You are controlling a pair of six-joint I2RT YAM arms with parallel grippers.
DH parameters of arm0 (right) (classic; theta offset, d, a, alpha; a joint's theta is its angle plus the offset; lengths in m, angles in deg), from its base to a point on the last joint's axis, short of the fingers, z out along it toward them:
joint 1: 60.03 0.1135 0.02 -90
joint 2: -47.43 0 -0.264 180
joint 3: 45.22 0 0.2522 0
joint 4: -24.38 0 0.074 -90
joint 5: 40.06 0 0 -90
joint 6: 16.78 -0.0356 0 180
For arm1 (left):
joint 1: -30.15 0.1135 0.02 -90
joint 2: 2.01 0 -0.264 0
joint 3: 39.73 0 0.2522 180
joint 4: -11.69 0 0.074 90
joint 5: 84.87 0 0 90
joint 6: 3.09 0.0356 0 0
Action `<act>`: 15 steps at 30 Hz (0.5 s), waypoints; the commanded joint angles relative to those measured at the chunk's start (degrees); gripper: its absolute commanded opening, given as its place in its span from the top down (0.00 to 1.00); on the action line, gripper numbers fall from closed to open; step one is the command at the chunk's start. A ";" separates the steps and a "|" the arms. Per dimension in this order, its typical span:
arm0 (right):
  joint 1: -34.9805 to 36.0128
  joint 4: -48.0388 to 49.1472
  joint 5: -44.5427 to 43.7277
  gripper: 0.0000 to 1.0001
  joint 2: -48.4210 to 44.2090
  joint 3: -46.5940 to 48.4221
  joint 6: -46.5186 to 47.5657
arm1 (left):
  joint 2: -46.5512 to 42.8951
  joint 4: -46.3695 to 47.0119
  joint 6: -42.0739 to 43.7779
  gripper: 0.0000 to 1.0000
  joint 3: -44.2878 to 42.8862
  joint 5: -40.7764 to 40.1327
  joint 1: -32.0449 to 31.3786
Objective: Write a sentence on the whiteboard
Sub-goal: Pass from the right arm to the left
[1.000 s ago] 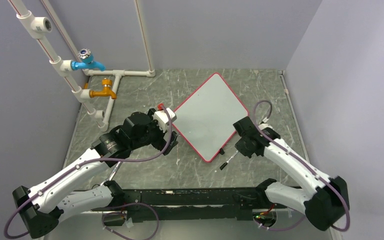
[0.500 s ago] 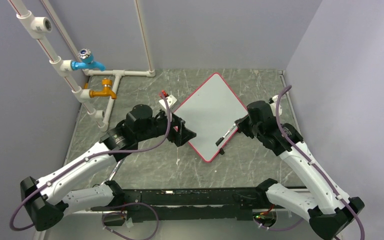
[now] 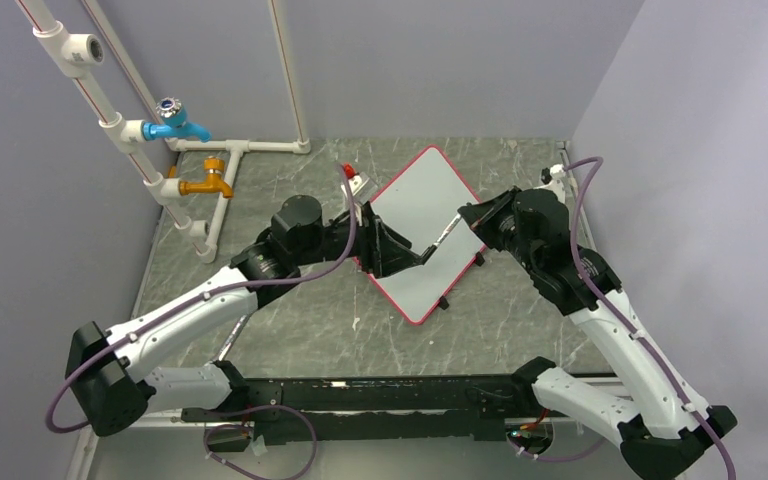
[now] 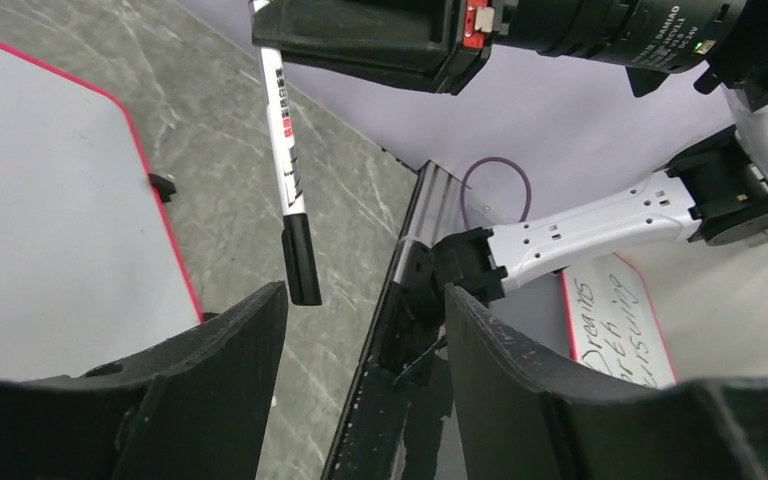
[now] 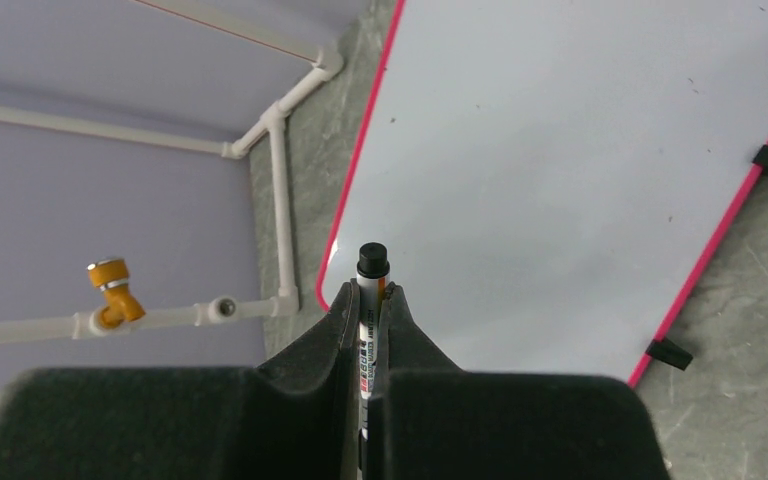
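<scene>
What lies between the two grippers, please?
A capped marker, held by the right gripper, cap end toward the left gripper; see the left wrist view.

Your arms reach toward each other.
Your left gripper (image 4: 365, 300) has its jaws apart, gripping nothing; your right gripper (image 5: 370, 300), facing it, is closed tight on a marker (image 5: 373, 262).

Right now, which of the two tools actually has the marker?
The right tool: it is shut on the marker, pinching its barrel. The left tool stands open near the black cap, not closed on it.
</scene>
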 commanded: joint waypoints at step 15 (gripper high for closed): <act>0.06 7.69 4.10 1.00 -3.74 2.13 3.41 | 6.10 7.10 -4.15 0.40 -3.44 2.56 -2.17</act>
